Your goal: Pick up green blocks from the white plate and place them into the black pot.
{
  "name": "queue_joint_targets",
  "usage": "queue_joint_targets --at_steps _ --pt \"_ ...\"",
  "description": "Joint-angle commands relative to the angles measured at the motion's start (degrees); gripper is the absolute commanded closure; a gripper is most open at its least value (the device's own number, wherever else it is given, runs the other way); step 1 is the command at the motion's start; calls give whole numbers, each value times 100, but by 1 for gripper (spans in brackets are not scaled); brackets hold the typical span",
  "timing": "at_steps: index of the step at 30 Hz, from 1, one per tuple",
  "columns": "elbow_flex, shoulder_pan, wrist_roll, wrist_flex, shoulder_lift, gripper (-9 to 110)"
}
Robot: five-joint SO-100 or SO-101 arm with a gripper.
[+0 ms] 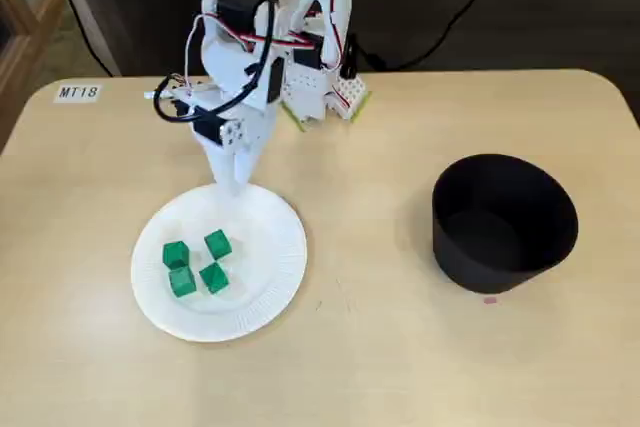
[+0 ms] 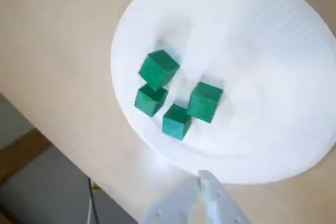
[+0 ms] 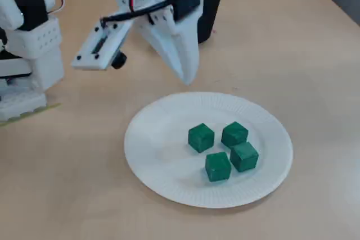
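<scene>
The pale table [image 1: 400, 367] carries the black pot [image 1: 505, 222] at the right of a fixed view, well apart from the white paper plate [image 1: 272, 247]. The claw [image 1: 232, 183] hangs just above the plate's far rim, its jaws pressed together and holding nothing. Four green blocks [image 3: 232, 134] lie crowded on the plate, some touching. I think the claw should open first, then descend over an outer block, since the neighbours are the main hindrance. A small "MT18" label [image 1: 78, 93] sits near the table corner.
</scene>
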Motion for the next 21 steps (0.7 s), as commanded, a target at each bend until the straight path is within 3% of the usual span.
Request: queue_joint_targets --at_steps 1,11,16,21 --pt "-659 211 220 141 -413 104" --pt "-2971 360 325 1573 -2505 103" --pt "-3586 413 202 1995 -2988 86" --pt "-3656 562 290 2171 -3173 80"
